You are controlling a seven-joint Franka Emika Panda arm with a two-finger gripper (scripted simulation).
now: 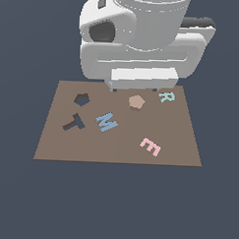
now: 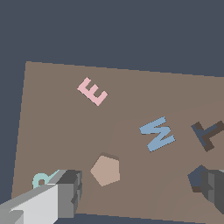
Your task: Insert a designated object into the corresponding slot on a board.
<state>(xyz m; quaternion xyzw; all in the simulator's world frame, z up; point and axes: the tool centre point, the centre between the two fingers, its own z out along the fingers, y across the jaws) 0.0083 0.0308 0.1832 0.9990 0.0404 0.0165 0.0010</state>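
**Robot arm above a shape board, tan pentagon lying loose**

Dark slate-blue ground fills the whole scene, and on it lies a large flat brown rectangular board [image 1: 118, 141]. A bulky white Franka arm [image 1: 139, 38] looms over the board's far edge in the exterior view, hiding its own fingers from that camera.

On the board, a small flat tan pentagon block [image 1: 136, 101] lies near the far edge, roughly midway across. It lies loose on the brown surface, not in any hole. Well apart from it, toward the exterior view's left, is the dark pentagon-shaped slot [image 1: 81, 99], empty. Nearer the camera from that slot is a dark T-shaped hole [image 1: 74, 123], also empty. A blue letter M [image 1: 106, 122] lies between the T-shaped hole and the middle of the board. A pink letter E [image 1: 151, 147] lies toward the near edge on the exterior view's right. A pale mint letter R [image 1: 166, 97] lies beside the far edge, just to the exterior view's right of the tan block.

In the wrist view the gripper [image 2: 142, 192] is seen from above, with its two grey fingertips [image 2: 70, 192] spread wide apart and nothing held between them. The tan pentagon block [image 2: 105, 170] lies in that gap, closer to one fingertip and not touching either. The other fingertip [image 2: 214, 189] overlaps the pentagon-shaped slot [image 2: 196, 177] in this picture, covering part of it. Whether the fingertips touch the board cannot be told.
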